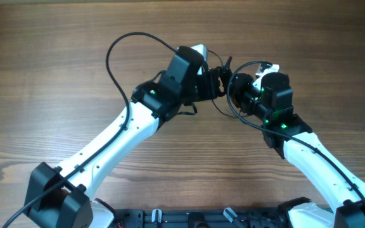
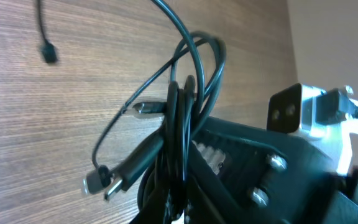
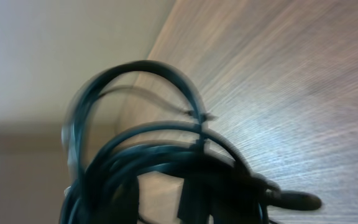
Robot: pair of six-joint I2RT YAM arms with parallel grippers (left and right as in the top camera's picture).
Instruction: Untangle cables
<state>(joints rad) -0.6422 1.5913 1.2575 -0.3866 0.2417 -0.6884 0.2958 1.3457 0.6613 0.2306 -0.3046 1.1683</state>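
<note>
The cables (image 1: 225, 75) are a knot of thin black cords held off the table by my left gripper at the upper middle. In the left wrist view the bundle (image 2: 185, 112) hangs in loops, with silver-tipped plugs (image 2: 114, 183) sticking out low on the left and one loose plug end (image 2: 48, 53) lying on the wood. My left gripper (image 1: 215, 82) is shut on the bundle from the left. My right gripper (image 1: 238, 87) is opening beside the same bundle on the right. Blurred loops (image 3: 166, 149) fill the right wrist view, with a plug (image 3: 297, 199) at the lower right.
The wooden table (image 1: 56, 95) stretches around both arms. A thick black arm cable (image 1: 109, 57) arches up left of my left arm, and another (image 1: 233, 113) hangs below the grippers. The table's far edge (image 3: 160, 43) shows in the right wrist view.
</note>
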